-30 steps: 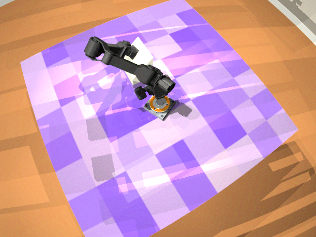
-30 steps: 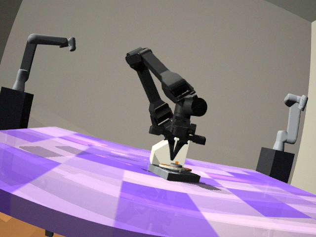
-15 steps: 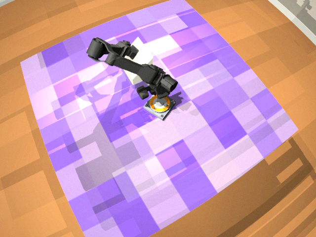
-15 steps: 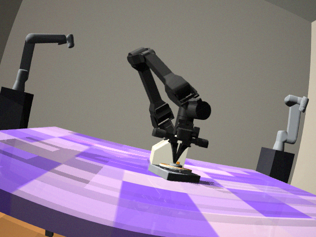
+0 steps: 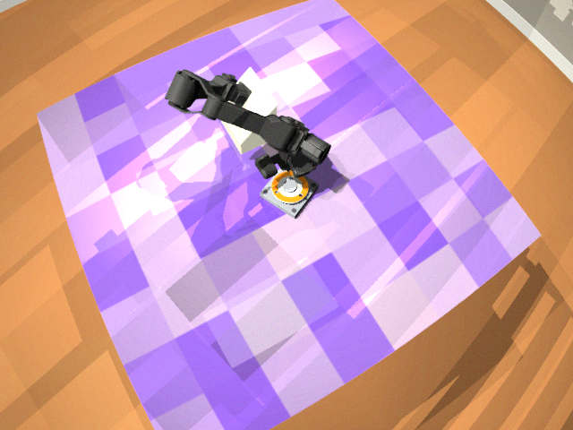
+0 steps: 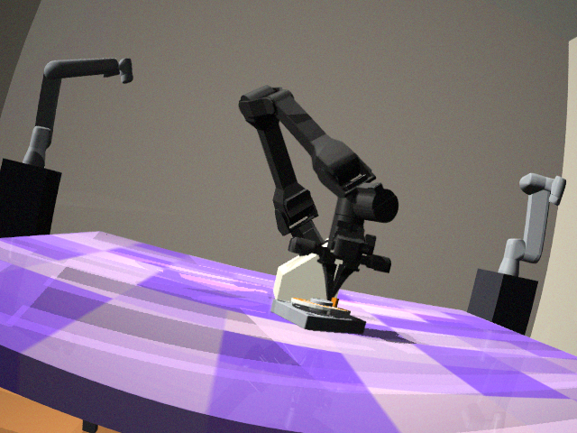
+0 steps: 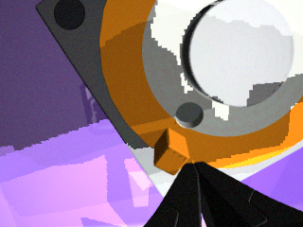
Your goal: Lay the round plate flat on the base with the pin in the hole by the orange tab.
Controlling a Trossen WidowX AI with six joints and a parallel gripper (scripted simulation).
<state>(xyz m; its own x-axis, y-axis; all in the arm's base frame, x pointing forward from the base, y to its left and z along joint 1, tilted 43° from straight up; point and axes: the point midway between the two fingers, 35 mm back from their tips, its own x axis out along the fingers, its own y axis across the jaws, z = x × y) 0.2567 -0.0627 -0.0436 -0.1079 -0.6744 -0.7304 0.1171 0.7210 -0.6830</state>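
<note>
- Wrist view, nearest: black parallel-jaw gripper [image 7: 197, 170], fingers pressed together on nothing, tip touching or just short of the small orange tab [image 7: 169, 149] at 6 o'clock on the plate rim.
- One flat orange round plate [image 7: 127, 63] sits on one pale round post [image 7: 242, 51]; grey square base [image 7: 95, 32] beneath it.
- One dark hole [image 7: 188, 113] lies just beyond the tab, at 12 o'clock from it; pin not distinguishable.
- Judgement: plate rigid, light, free to turn; push the tab sideways rather than grasp.
- Farthest: one base corner hole [image 7: 68, 13], 10 o'clock.
</note>
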